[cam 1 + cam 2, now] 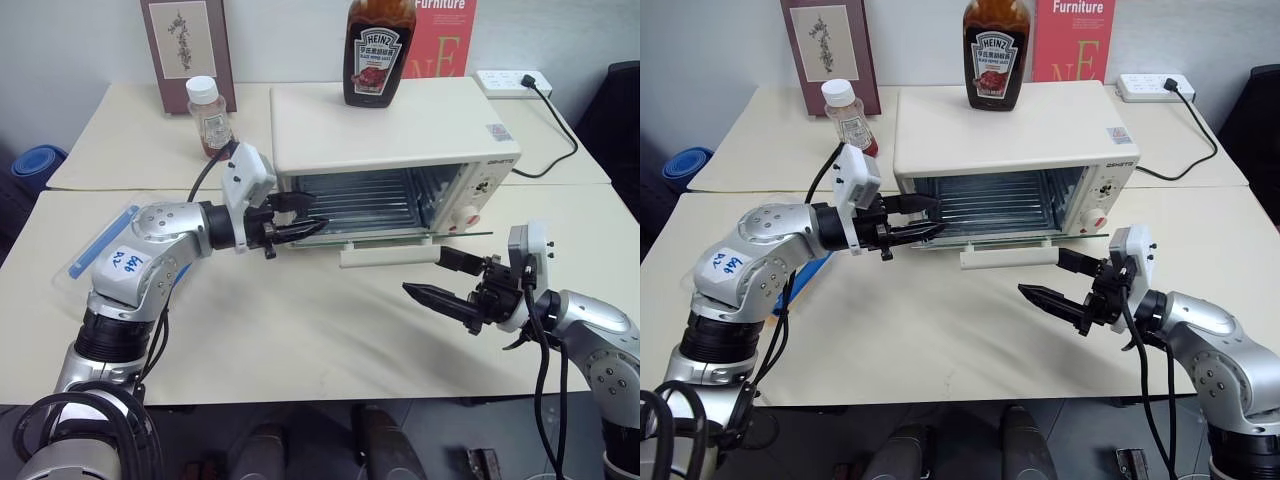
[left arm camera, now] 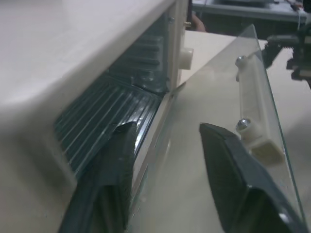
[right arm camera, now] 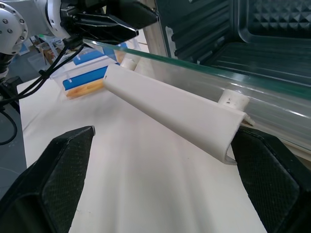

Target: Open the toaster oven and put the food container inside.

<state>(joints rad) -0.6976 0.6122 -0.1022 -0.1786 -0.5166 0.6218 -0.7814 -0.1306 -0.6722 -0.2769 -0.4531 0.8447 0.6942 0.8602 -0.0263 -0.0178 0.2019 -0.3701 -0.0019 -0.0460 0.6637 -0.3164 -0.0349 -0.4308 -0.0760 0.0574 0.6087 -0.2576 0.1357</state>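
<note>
The toaster oven [image 1: 390, 125] stands at the middle of the table with its glass door [image 1: 400, 238] folded partly down and the cream bar handle [image 1: 385, 257] facing me. Its wire rack shows inside. My left gripper [image 1: 315, 214] sits at the left end of the oven mouth, one finger above the other with a narrow gap, both between the door's glass and the oven. My right gripper [image 1: 421, 272] hangs open just in front of the handle's right end, holding nothing. The food container [image 3: 85, 80], clear with blue strips, lies on the table behind my left arm [image 1: 105, 240].
A Heinz sauce bottle [image 1: 378, 50] stands on top of the oven. A small white-capped bottle [image 1: 210, 115] and a framed picture [image 1: 185, 50] stand behind to the left. A power strip [image 1: 512, 82] lies at the back right, its cable running along the table.
</note>
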